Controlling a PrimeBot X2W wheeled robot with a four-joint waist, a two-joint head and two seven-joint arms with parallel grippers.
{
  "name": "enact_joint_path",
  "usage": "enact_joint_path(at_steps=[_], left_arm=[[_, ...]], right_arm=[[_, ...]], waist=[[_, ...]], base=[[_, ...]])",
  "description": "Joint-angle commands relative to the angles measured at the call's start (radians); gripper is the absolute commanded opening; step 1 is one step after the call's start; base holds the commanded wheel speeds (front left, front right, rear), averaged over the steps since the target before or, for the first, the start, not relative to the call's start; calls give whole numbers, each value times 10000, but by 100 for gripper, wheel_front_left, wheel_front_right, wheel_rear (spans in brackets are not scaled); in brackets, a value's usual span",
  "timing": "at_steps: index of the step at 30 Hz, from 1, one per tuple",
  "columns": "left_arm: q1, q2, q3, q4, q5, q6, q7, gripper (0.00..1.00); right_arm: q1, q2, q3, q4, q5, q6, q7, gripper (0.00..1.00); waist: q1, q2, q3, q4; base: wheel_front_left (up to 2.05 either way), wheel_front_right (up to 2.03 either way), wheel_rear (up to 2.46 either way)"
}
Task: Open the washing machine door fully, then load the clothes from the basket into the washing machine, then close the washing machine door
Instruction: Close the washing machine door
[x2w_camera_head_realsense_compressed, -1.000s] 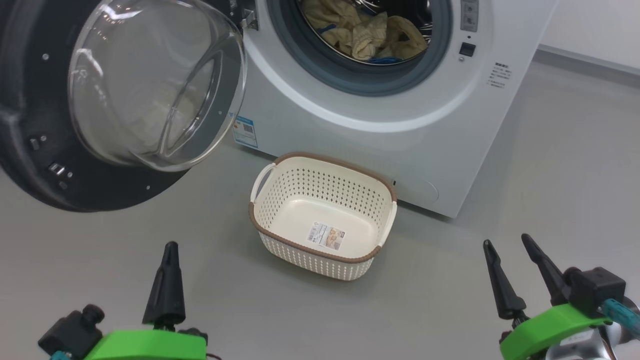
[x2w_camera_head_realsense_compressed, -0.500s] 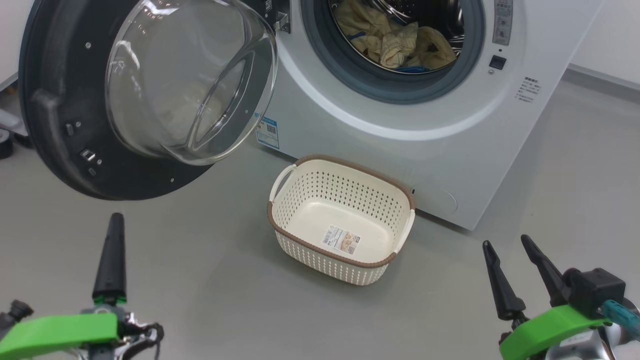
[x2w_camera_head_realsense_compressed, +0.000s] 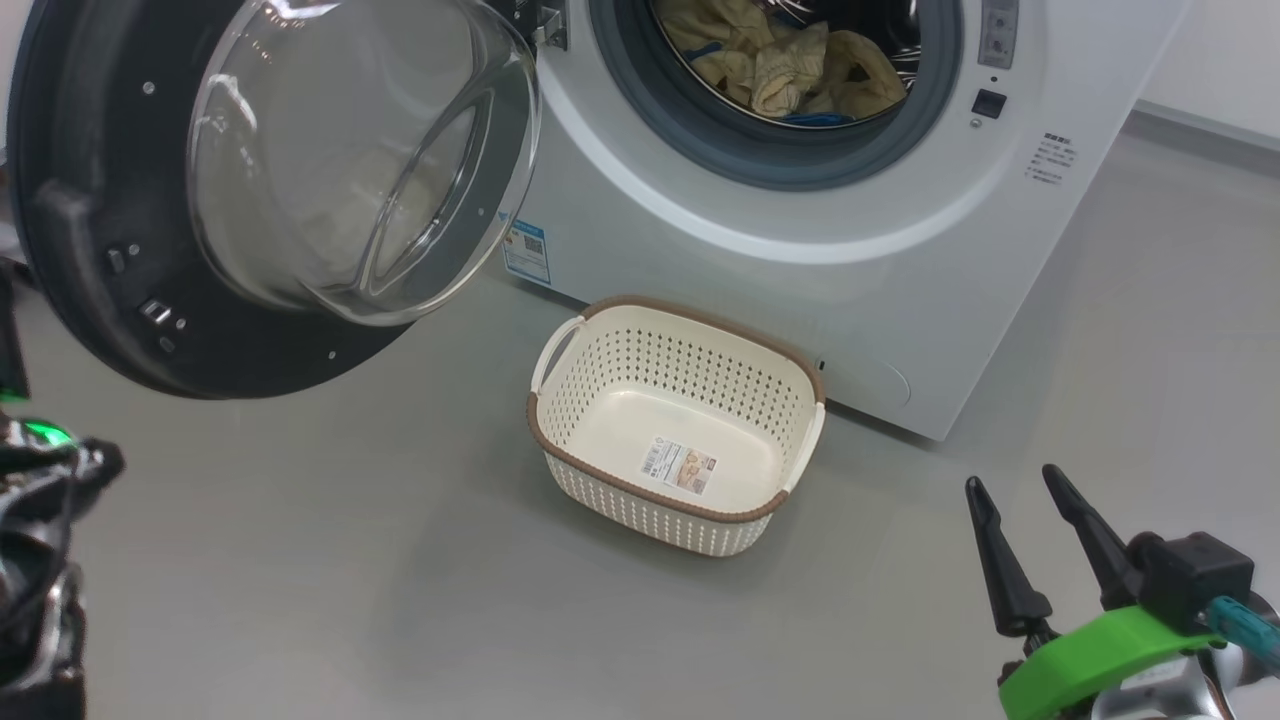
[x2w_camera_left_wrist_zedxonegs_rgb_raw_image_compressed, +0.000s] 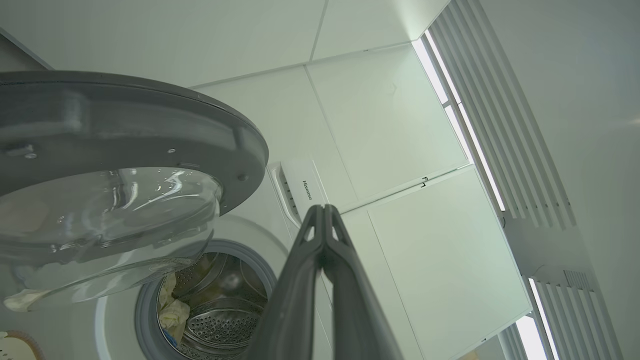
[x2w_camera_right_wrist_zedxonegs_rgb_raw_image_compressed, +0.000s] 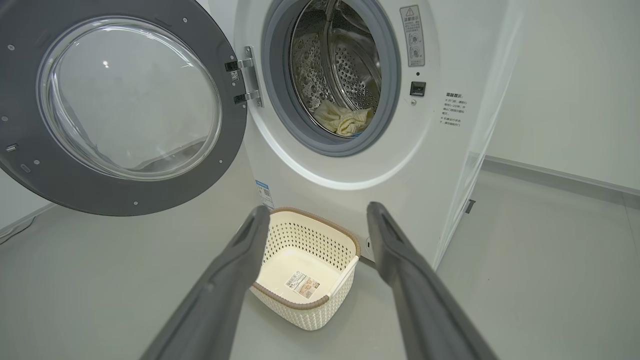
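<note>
Grey floor fronts the washing machine, whose door hangs wide open. The basket sits empty and the clothes lie in the drum, so only closing remains. Left gripper: fingers pressed together, empty, apparently clear of the door's rim. Right gripper: spread wide, holding nothing.

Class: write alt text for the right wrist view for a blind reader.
A white front-loading washing machine, its round black-rimmed glass door open, holds cream-yellow clothes in its drum. An empty cream-white perforated basket sits on the floor before it, seen between the open right gripper's dark fingers.
</note>
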Motion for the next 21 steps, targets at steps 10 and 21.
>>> enact_joint_path(at_steps=[10,21], left_arm=[[-2796,1327,1412,2377,-1142,-72,545,0],[-3963,2046,2164,5318,-1606,-74,1148,0]], right_arm=[[-510,-242,321,-564,83,39,152,100],[-707,-546,461,-738,143,39,409,100]], waist=[[0,0,361,-416],[0,0,789,-1125]], base=[[0,0,0],[0,0,0]])
